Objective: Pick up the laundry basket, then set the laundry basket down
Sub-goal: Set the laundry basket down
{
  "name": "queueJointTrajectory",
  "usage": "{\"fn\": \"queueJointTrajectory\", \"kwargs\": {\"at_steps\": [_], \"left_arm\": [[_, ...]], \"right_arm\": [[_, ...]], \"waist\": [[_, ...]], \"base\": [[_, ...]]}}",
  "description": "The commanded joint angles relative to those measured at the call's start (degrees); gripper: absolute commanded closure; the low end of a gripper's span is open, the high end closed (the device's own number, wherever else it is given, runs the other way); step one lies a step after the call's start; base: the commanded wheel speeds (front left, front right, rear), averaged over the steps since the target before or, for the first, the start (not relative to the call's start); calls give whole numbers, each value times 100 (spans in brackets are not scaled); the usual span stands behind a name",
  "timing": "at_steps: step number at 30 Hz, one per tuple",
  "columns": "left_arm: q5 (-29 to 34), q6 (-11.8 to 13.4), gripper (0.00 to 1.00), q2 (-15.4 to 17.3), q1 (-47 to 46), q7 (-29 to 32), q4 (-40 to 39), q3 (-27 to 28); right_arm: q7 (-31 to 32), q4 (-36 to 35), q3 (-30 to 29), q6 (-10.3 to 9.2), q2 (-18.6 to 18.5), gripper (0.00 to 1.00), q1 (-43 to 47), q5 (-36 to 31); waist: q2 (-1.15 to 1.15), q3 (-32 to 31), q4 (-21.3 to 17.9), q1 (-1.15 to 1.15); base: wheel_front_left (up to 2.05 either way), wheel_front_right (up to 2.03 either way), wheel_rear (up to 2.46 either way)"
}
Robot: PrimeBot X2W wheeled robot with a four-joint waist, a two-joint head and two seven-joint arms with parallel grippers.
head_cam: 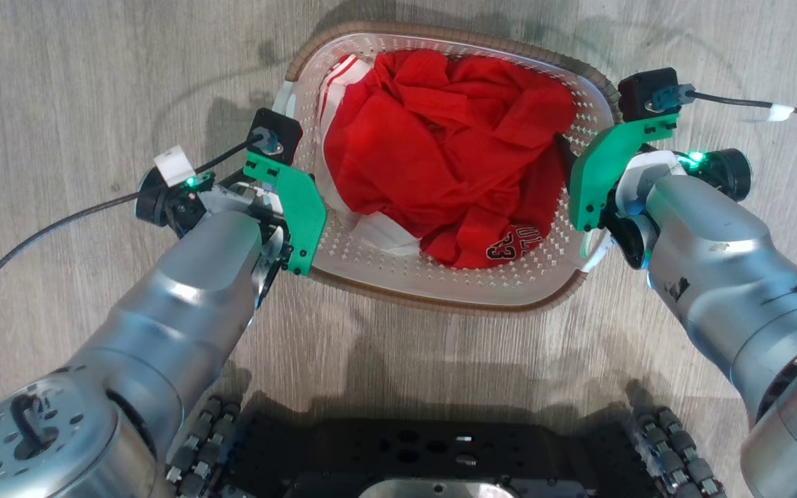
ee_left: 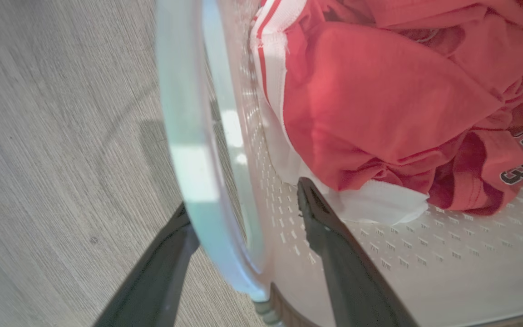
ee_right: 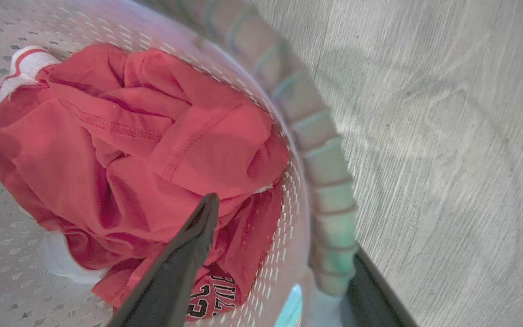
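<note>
On my left gripper (ee_left: 242,198) the outer fingertip is lost behind the blurred handle (ee_left: 189,154); on the right gripper (ee_right: 284,229) it hides behind the rim (ee_right: 323,159). Neither clamps the basket (head_cam: 440,289).

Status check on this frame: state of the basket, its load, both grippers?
laundry basket: upright, loaded; not lifted.
red clothes: crumpled heap inside the basket.
left gripper: one finger inside basket, one outside; not gripping.
right gripper: one finger inside, one under rim; not gripping.

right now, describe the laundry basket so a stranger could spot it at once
Look at the pale wood floor ahead of the robot's base. The laundry basket there is white perforated plastic with a brown woven-look rim, holding red clothes.
</note>
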Motion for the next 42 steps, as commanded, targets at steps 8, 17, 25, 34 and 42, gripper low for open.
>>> {"fn": "queueJointTrajectory", "kwargs": {"at_steps": [8,17,25,34,42], "left_arm": [[-28,72,0,97,13,-83,-54,23],[-64,91,0,97,246,-83,12,22],[-53,113,0,97,659,-85,122,21],[-126,221,0,97,1310,-711,167,64],[-194,560,0,127,1660,-1466,-105,553]], "right_arm": [[-17,-40,51,16,-10,0,143,-89],[10,-40,3,16,-20,0,435,-64],[63,-40,10,16,3,0,838,-44],[-287,-67,-29,16,88,0,1552,70],[-884,-507,-286,16,22,0,2159,206]], "waist": [[0,-97,47,0],[0,-626,3,0],[0,-1447,-74,0],[0,-2767,-147,0],[0,-4021,-224,0]], "base": [[0,0,0],[0,0,0],[0,0,0],[0,0,0],[0,0,0]]}}
